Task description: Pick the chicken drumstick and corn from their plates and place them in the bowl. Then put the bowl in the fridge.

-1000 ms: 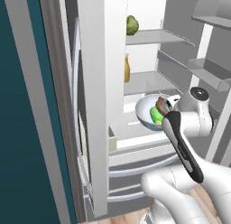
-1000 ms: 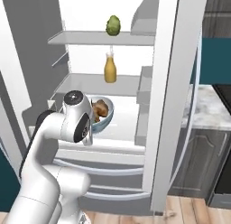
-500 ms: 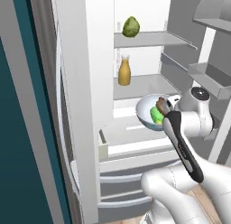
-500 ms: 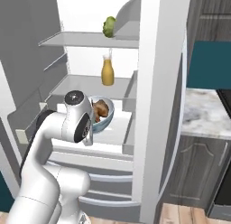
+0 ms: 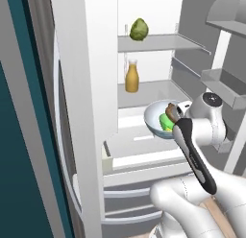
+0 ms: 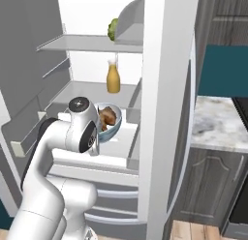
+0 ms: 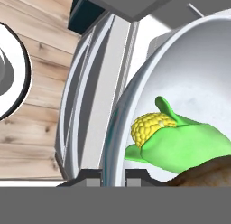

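Bowl (image 5: 156, 122), gripped at its rim by the claw (image 7: 113, 179), holds corn (image 7: 173, 139) and chicken drumstick (image 6: 107, 119) inside the fridge (image 5: 144, 150).

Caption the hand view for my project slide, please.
Gripper pinching the bowl rim, with the corn and chicken drumstick inside, at the open fridge.

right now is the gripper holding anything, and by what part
The gripper holds the bowl by its rim, one finger on each side of the wall.
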You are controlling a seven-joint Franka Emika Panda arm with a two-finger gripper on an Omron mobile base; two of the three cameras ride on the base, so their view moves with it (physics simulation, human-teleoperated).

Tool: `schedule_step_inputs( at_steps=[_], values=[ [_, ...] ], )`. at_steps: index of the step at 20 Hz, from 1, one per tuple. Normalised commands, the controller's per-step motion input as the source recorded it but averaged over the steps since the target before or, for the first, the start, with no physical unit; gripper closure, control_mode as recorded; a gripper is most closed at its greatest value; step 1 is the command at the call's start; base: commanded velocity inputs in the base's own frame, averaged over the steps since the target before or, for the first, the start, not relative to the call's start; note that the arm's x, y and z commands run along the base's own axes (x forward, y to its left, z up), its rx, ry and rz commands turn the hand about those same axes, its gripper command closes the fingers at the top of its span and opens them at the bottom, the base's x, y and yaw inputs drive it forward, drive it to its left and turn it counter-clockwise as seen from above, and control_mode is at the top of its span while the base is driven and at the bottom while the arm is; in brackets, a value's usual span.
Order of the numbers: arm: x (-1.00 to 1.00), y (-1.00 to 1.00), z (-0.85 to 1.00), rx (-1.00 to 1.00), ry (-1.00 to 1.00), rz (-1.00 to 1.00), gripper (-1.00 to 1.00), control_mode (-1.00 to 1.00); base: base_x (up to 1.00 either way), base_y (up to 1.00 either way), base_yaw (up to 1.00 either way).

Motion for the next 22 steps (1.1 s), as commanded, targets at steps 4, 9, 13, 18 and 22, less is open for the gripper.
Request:
schedule_step_inputs(
  at_steps=[4,9,13,18,22],
  values=[
    [0.00,0.00,0.00,0.00,0.00,0.00,1.00,1.00,0.31,0.00,0.00],
    [0.00,0.00,0.00,0.00,0.00,0.00,1.00,1.00,0.29,0.00,0.00],
    [0.00,0.00,0.00,0.00,0.00,0.00,1.00,1.00,0.37,0.00,0.00],
    [0.00,0.00,0.00,0.00,0.00,0.00,1.00,1.00,0.30,0.01,0.00],
    [0.00,0.00,0.00,0.00,0.00,0.00,1.00,1.00,0.00,0.00,0.01]
  ],
)
